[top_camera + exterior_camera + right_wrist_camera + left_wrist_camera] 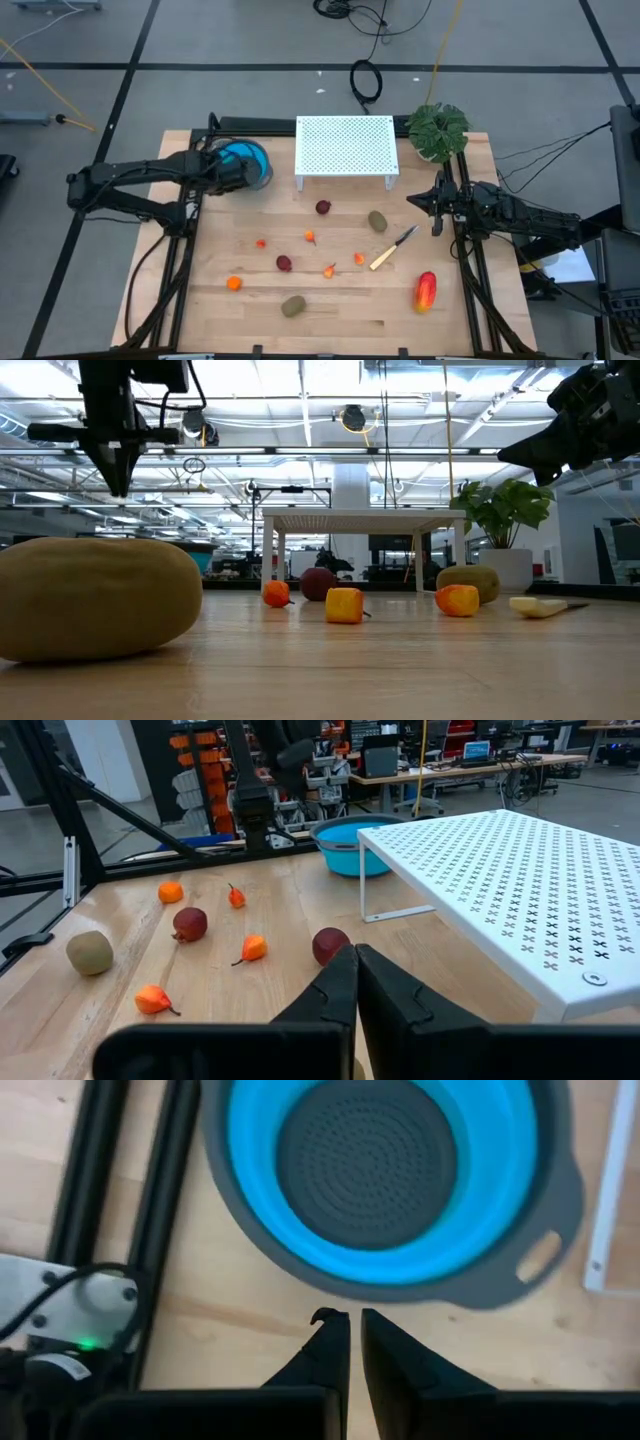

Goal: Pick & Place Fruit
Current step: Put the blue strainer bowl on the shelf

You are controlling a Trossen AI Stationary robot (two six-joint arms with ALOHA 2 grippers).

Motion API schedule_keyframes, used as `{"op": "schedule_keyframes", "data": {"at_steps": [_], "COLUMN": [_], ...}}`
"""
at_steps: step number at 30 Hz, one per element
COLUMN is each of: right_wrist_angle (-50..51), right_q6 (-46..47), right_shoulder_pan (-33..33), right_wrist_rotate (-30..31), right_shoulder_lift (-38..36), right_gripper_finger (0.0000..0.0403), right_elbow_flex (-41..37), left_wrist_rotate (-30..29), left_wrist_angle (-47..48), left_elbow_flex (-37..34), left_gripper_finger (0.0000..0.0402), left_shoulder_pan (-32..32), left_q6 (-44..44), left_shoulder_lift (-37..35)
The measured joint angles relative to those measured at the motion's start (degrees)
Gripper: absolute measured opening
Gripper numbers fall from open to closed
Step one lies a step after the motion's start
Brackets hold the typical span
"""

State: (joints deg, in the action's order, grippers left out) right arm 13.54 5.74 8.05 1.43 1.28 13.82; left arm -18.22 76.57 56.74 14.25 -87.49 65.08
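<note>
The fruit lies loose on the wooden table: two dark red balls (323,207) (284,263), two brownish-green ovals (377,220) (293,305), a long red-orange piece (426,290) and several small orange bits (311,237). My left gripper (224,174) (355,1330) points down, shut and empty. It hangs above the table beside the rim of a blue colander (390,1180), well clear of the surface in the low view (118,478). My right gripper (410,200) (355,965) is shut and held level at the table's right side, facing the fruit.
A white perforated rack (346,148) stands at the far middle, with a green plant (437,128) at its right. A yellow-handled knife (393,250) lies among the fruit. The blue colander (255,160) sits at the far left. Black frame bars (150,1200) run beside it.
</note>
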Motion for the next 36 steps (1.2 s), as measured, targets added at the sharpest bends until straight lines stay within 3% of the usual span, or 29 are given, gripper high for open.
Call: {"op": "schedule_keyframes", "data": {"at_steps": [4,12,17,23,36], "right_wrist_angle": [0.0,0.0,0.0,0.0,0.0], "right_q6": [0.0,0.0,0.0,0.0,0.0], "right_shoulder_pan": [0.0,0.0,0.0,0.0,0.0], "right_wrist_rotate": [0.0,0.0,0.0,0.0,0.0], "right_shoulder_lift": [0.0,0.0,0.0,0.0,0.0], "right_gripper_finger": [0.0004,0.0004,0.0004,0.0004,0.0004], "right_elbow_flex": [0.0,0.0,0.0,0.0,0.0], "left_wrist_rotate": [-0.4,0.3,1.9,3.5,6.7], "left_wrist_angle": [-0.2,-0.4,-4.4,-12.0,-18.5], "left_elbow_flex": [-0.7,-4.0,-7.2,-10.8,-18.5], "left_gripper_finger": [0.0079,0.0225,0.0278,0.0292,0.0266], "left_shoulder_pan": [4.1,12.7,17.4,22.5,27.7], "left_q6": [2.6,2.2,2.5,5.0,6.4], "left_shoulder_lift": [-0.3,-0.3,-0.3,-0.3,-0.3]}}
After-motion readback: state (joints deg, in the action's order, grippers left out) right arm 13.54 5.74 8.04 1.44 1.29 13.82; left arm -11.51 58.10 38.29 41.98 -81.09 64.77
